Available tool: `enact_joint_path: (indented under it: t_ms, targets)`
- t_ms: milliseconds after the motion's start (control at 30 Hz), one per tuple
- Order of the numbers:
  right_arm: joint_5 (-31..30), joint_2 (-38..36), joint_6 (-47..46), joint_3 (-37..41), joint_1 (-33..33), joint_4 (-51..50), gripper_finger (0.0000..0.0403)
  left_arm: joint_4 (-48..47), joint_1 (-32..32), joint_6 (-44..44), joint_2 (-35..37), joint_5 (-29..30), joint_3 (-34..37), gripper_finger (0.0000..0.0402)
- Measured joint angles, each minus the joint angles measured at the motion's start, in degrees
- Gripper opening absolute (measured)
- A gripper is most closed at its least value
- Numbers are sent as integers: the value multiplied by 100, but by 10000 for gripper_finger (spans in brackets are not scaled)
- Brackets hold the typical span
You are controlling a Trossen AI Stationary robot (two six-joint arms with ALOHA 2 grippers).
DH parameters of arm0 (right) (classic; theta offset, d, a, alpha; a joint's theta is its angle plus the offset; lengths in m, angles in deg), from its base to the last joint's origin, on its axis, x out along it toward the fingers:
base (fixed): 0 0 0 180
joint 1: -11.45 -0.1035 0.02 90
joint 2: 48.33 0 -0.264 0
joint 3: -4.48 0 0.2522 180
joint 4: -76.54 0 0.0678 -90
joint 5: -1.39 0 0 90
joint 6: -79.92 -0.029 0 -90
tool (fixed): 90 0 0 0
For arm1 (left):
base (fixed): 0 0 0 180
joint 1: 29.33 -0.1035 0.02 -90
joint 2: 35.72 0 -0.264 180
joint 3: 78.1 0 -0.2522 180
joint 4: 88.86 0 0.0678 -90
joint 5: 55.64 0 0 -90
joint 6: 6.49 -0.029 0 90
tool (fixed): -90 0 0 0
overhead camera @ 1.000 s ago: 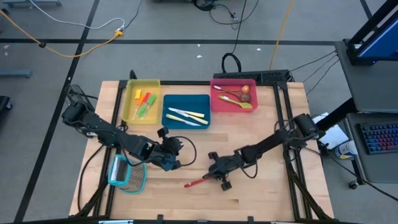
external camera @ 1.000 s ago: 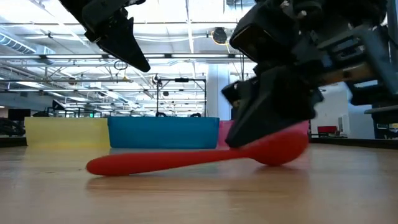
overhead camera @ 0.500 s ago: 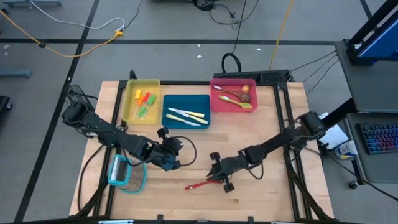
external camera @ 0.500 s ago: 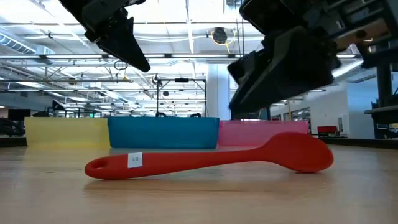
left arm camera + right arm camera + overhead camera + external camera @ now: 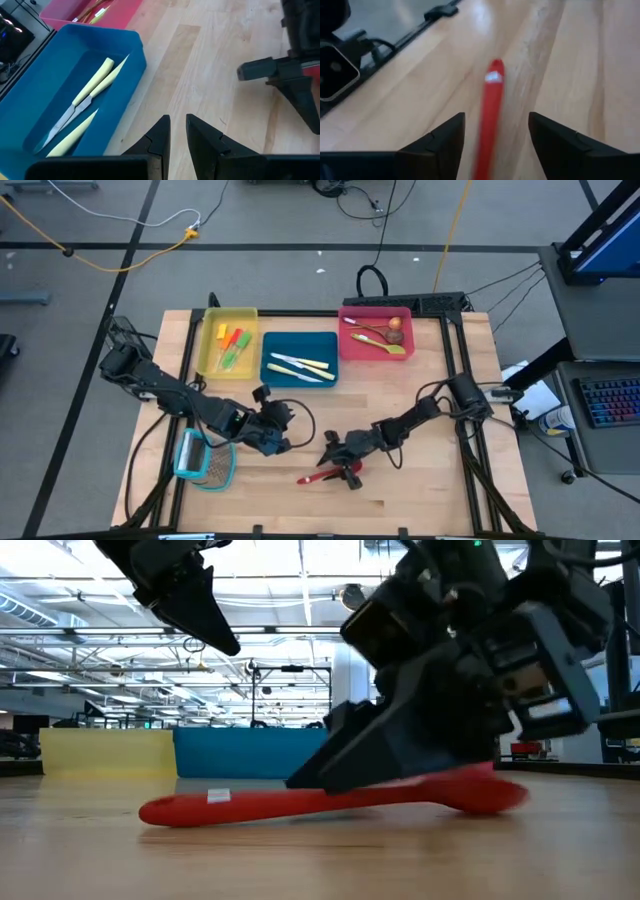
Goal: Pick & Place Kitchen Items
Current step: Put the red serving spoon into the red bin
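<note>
A red spoon (image 5: 318, 476) lies flat on the wooden table near its front edge, seen from the side in the low view (image 5: 230, 808). My right gripper (image 5: 338, 463) is down over it, open. Its two fingers stand on either side of the spoon's handle (image 5: 490, 110) with a gap on each side. My left gripper (image 5: 284, 442) hangs above the table to the spoon's left. It shows only a narrow gap (image 5: 178, 125) and has nothing between its fingers.
Along the far edge stand a yellow tray (image 5: 212, 350) with small spatulas, a blue tray (image 5: 272, 370) with cream-handled knives (image 5: 90, 95) and a red tray (image 5: 345, 345) with spoons. A light-blue-framed grater (image 5: 205, 460) lies at the near left.
My right gripper has let go of the spoon's bowl end, which it held tilted off the table. The spoon has dropped flat. The gripper rose clear, then came down again, tipped lower, a little farther toward the table's left, over the spoon.
</note>
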State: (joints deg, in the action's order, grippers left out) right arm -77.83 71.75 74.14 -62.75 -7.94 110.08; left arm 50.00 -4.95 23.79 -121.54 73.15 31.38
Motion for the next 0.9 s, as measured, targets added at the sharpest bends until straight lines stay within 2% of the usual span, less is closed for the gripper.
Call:
enact_joint_path:
  t_ms: [200,433,567,667,767,900]
  targets:
    - [135,173,159,0,28,52,188,-7,11,-63,0,0,0,67]
    - [95,13,820,-24,32,-889,159,-4,7,-136,0,-109,0,67]
    - [-130,-23,1283,-21,-114,-1091,142,-1,7,-195,0,-154,0,67]
    - [-306,-20,1278,-15,-182,-1025,126,-1,7,-197,0,-157,0,67]
    - [-275,-20,1116,-15,-164,-1051,103,1,8,-197,0,-162,0,67]
    - [-170,-16,1102,-14,-161,-1074,53,9,7,-197,0,-166,0,67]
